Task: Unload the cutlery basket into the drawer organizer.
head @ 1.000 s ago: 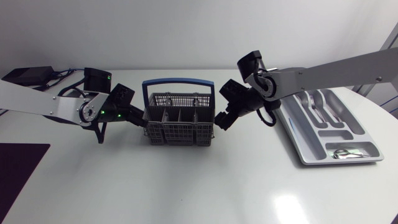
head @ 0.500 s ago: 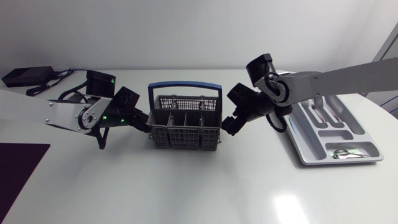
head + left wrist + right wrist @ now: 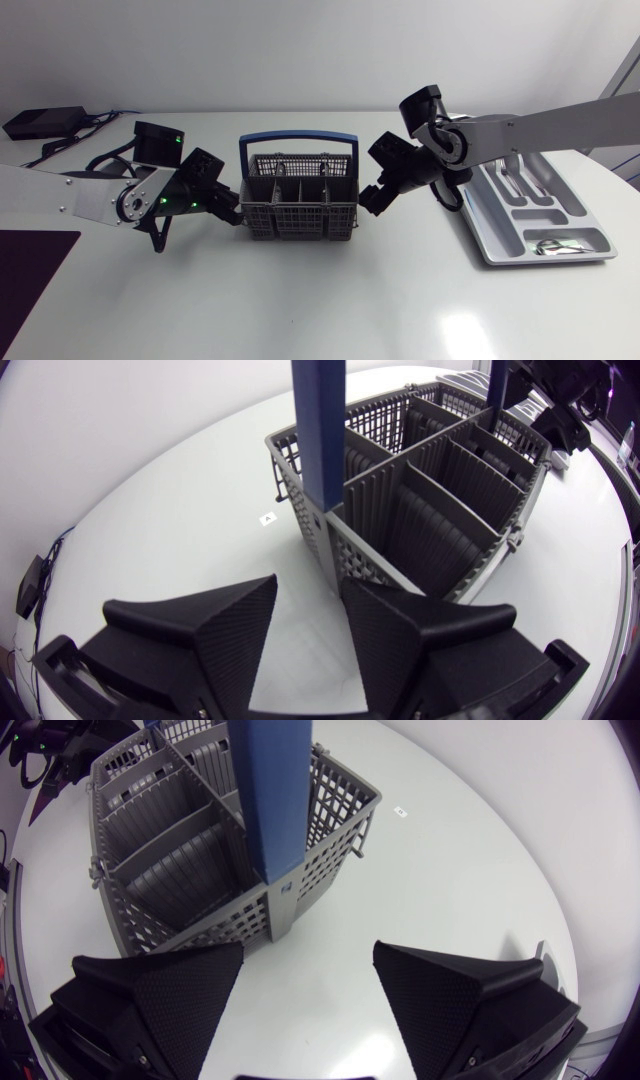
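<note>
The grey cutlery basket (image 3: 300,205) with its blue handle (image 3: 297,141) stands on the white table between my two arms. No cutlery shows in its compartments (image 3: 440,510) in either wrist view. My left gripper (image 3: 236,211) is at the basket's left end, open, with the basket's corner (image 3: 335,555) just ahead of the gap between its fingers (image 3: 215,635). My right gripper (image 3: 367,198) sits a little off the basket's right end (image 3: 300,885), fingers (image 3: 455,985) spread wide and open with only table between them. The grey drawer organizer (image 3: 572,212) lies at the right.
Cutlery lies in the organizer's back slots (image 3: 508,166) and in its front slot (image 3: 556,246). A black box (image 3: 42,122) with cables sits at the back left. A dark mat (image 3: 30,268) covers the front left corner.
The basket has shifted a little to the right. My left gripper followed it rightward and my right gripper backed off to the right.
</note>
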Controlling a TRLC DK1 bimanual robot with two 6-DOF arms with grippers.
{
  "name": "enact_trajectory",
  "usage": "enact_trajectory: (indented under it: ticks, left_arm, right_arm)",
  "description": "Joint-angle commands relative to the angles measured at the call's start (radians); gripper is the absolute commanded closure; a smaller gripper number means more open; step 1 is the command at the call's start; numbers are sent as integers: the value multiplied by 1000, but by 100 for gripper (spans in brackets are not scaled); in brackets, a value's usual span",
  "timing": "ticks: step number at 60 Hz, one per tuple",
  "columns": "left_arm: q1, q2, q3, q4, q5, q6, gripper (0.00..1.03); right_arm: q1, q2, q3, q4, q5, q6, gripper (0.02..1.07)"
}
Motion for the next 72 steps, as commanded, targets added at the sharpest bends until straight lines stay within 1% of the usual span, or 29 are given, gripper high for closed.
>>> enact_trajectory:
  ticks: [1, 12, 19, 22, 28, 33, 37, 42, 44, 53, 56, 59, 61, 63, 72]
  left_arm:
    - [-36, -18, -23, -5, 29, 7, 55]
    - [-33, -18, -23, -2, 27, 7, 55]
    - [-8, -20, -20, -2, 27, 10, 54]
    - [-2, -20, -20, -2, 27, 10, 52]
    - [6, -23, -19, -2, 27, 10, 52]
    - [9, -28, -19, -1, 20, 12, 49]
    - [15, -28, -20, 1, 18, 13, 49]
    - [17, -28, -22, 1, 15, 13, 45]
    - [18, -28, -22, 1, 14, 15, 42]
    - [36, -34, -26, -1, 9, 21, 34]
    - [52, -43, -28, -4, 6, 27, 24]
    - [63, -52, -31, -5, 6, 30, 18]
    - [69, -63, -34, -7, 4, 30, 10]
    - [76, -72, -37, -9, 4, 30, 5]
    - [116, -152, -49, -38, 7, 10, 5]
  right_arm:
    - [5, 6, 4, 33, -10, 16, 11]
    - [0, 11, -14, 35, -12, 9, 10]
    - [6, 2, -31, 31, -13, 4, 8]
    - [12, -3, -34, 30, -13, 4, 8]
    - [17, -6, -37, 30, -12, 7, 8]
    - [15, -9, -43, 28, -12, 6, 8]
    - [14, -11, -51, 31, 4, 4, 7]
    - [5, -14, -59, 35, 14, 4, 7]
    - [0, -15, -62, 35, 19, 4, 7]
    - [-17, -31, -77, 38, 44, 4, 7]
    - [-23, -40, -83, 38, 59, 2, 7]
    - [-34, -49, -91, 38, 67, 2, 7]
    - [-40, -57, -97, 38, 68, 2, 7]
    - [-46, -64, -103, 38, 70, 2, 7]
    - [-75, -106, -134, 33, 87, -11, 7]
